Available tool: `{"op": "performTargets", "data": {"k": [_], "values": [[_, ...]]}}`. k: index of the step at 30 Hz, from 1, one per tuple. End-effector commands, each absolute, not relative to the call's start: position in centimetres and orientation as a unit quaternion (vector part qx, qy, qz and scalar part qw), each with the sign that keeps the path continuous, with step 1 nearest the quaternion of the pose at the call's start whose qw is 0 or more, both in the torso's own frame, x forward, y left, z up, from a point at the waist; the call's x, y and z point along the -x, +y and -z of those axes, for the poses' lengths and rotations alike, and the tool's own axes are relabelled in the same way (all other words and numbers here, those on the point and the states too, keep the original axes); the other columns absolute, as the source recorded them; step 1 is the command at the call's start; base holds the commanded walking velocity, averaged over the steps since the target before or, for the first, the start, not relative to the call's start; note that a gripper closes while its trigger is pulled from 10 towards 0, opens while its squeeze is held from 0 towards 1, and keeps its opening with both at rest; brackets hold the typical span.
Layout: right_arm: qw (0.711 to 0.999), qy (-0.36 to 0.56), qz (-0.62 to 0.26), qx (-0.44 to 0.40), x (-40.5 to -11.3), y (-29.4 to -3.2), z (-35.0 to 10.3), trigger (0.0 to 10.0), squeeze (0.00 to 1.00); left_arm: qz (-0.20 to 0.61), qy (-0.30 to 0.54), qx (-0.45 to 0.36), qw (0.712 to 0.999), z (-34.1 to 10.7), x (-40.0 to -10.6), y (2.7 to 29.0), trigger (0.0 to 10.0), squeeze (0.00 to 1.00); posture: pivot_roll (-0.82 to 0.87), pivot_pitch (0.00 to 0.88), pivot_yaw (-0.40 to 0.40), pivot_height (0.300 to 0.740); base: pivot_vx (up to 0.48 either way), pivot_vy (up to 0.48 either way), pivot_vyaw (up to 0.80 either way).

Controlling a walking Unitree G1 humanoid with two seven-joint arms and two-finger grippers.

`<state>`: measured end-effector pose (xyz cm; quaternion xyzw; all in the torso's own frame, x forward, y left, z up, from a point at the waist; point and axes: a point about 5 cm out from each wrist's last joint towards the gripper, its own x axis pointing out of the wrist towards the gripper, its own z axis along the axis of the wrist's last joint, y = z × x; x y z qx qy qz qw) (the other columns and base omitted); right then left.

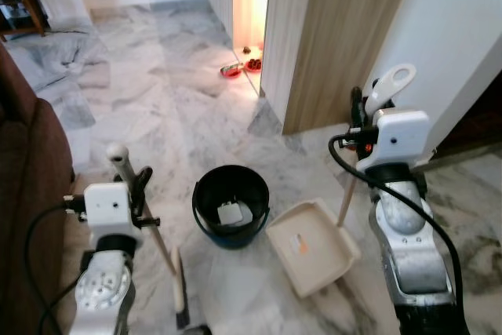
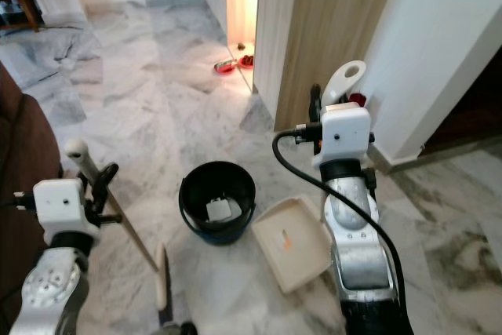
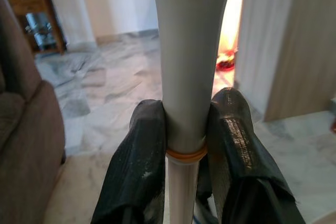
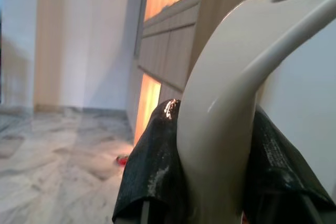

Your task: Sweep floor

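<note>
My left gripper (image 3: 186, 140) is shut on the pale broom handle (image 1: 125, 164), whose shaft runs down to the broom head (image 1: 179, 288) on the marble floor at my lower left. My right gripper (image 4: 210, 145) is shut on the white looped dustpan handle (image 1: 390, 84). The cream dustpan (image 1: 314, 249) rests on the floor to the right of a black bucket (image 1: 230, 203), with a small orange scrap in its tray. White crumpled paper lies inside the bucket.
A brown sofa (image 1: 27, 186) stands close at my left. A wooden cabinet (image 1: 329, 37) and white wall (image 1: 447, 45) rise at the right, with a lit gap and red items (image 1: 232, 71) on the floor beyond. Marble floor (image 1: 149, 92) stretches ahead.
</note>
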<state>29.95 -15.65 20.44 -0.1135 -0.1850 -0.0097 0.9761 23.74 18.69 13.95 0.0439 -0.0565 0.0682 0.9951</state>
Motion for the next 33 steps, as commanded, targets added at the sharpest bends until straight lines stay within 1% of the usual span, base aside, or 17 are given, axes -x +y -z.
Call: {"op": "performTargets", "data": {"k": [1,5,14,18,29,32,33], "values": [[0.969,-0.218,0.008,0.116,-29.7,-15.3,-21.8,10.0,0.0,-0.07,-0.08,-0.05,0.993,-14.9,-23.7,18.9,10.0,0.0,-0.02,0.049,-0.037,0.74,-0.266,0.0,0.0],[0.969,-0.218,0.003,0.113,-29.8,-15.1,-21.8,10.0,0.0,-0.068,-0.079,-0.051,0.993,-14.9,-23.8,18.9,10.0,0.0,-0.01,0.044,-0.036,0.74,-0.257,0.0,0.0],[0.97,-0.215,0.0,0.112,-29.8,-15.0,-21.6,10.0,0.0,-0.065,-0.078,-0.051,0.994,-14.8,-23.8,18.7,10.0,0.0,-0.01,0.04,-0.042,0.74,0.0,0.0,0.0],[0.974,-0.202,0.003,0.106,-30.1,-14.9,-21.3,10.0,0.0,-0.06,-0.077,-0.048,0.994,-14.7,-23.9,18.7,10.0,0.0,-0.01,0.056,-0.042,0.74,0.0,0.0,0.0],[0.978,-0.188,-0.003,0.092,-30.2,-14.2,-20.8,10.0,0.0,-0.043,-0.077,-0.048,0.995,-14.9,-24.7,18.1,10.0,0.0,-0.01,0.061,-0.031,0.74,0.0,0.0,-0.76],[0.98,-0.174,0.016,0.099,-30.2,-14.6,-20.1,10.0,0.0,-0.04,-0.078,-0.05,0.995,-15.0,-24.9,18.2,10.0,0.0,-0.01,0.064,-0.029,0.74,0.0,0.0,-0.8],[0.981,-0.166,0.034,0.092,-30.0,-15.1,-19.9,10.0,0.0,-0.039,-0.08,-0.051,0.995,-15.1,-25.0,18.1,10.0,0.0,-0.01,0.064,-0.028,0.74,0.0,0.0,-0.8]]}}
